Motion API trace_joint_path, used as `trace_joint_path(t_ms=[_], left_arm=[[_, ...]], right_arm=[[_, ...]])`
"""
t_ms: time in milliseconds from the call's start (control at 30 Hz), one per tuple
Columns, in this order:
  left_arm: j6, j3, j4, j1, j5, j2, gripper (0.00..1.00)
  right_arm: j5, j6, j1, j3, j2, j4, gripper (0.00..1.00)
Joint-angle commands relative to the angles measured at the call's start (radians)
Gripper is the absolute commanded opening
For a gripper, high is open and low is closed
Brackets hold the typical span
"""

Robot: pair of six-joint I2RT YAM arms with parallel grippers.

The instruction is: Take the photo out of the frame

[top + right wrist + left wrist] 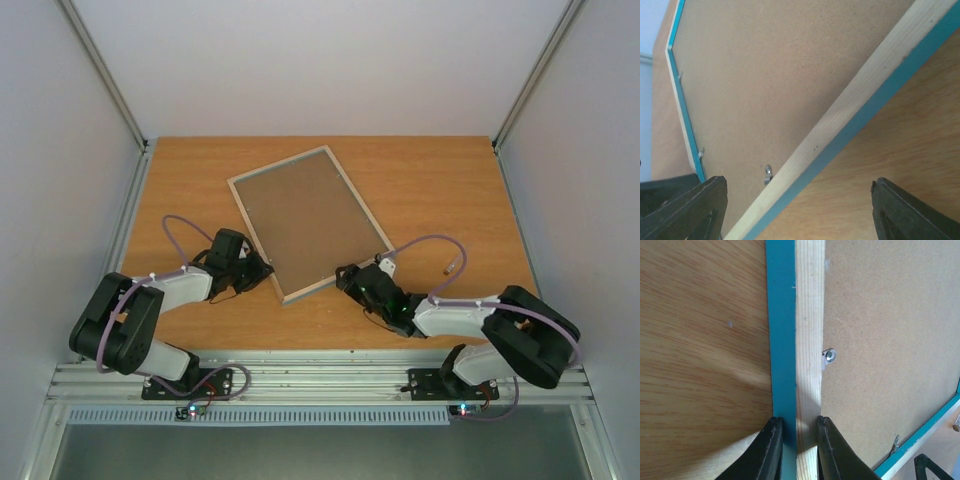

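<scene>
The photo is out of sight; we take it to lie under the brown backing board (310, 222), which is still seated in the frame (278, 165). The frame rests face down, at a slant, in the middle of the counter (440, 190). Small metal tabs (829, 356) along the inner edge lie over the board. The left fingers (767, 455) are pinching the frame's left rail near its near corner. The right fingers (690, 210) are spread wide over the near rail, gripping nothing. We judge the back is not yet opened. Next, the right fingers should likely work on the nearest tab (768, 172) and turn it clear, while the left steadies the frame.
</scene>
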Motion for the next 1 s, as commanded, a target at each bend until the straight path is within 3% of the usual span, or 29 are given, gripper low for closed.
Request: trace_joint_path(t_ms=[0, 233, 300, 467, 633, 967], left_arm=[[0.033, 0.009, -0.021, -0.004, -0.026, 0.022, 0.06], [0.051, 0.017, -0.067, -0.003, -0.019, 0.014, 0.11], [0.051, 0.022, -0.073, -0.002, -0.01, 0.012, 0.15], [0.066, 0.039, -0.1, 0.009, -0.013, 0.006, 0.27], [0.091, 0.06, -0.121, 0.037, -0.006, 0.006, 0.4], [0.121, 0.128, -0.146, 0.056, 0.01, 0.055, 0.58]], right_arm=[[-0.077, -0.16, -0.044, 0.005, -0.103, -0.191, 0.8], [-0.253, -0.482, -0.201, 0.189, -0.158, -0.515, 0.83], [-0.299, -0.622, -0.269, 0.283, -0.136, -0.597, 0.84], [-0.449, -0.778, -0.44, 0.447, -0.032, -0.71, 0.85], [-0.494, -0.904, -0.55, 0.566, 0.096, -0.743, 0.85], [-0.552, -0.972, -0.617, 0.71, 0.333, -0.756, 0.86]])
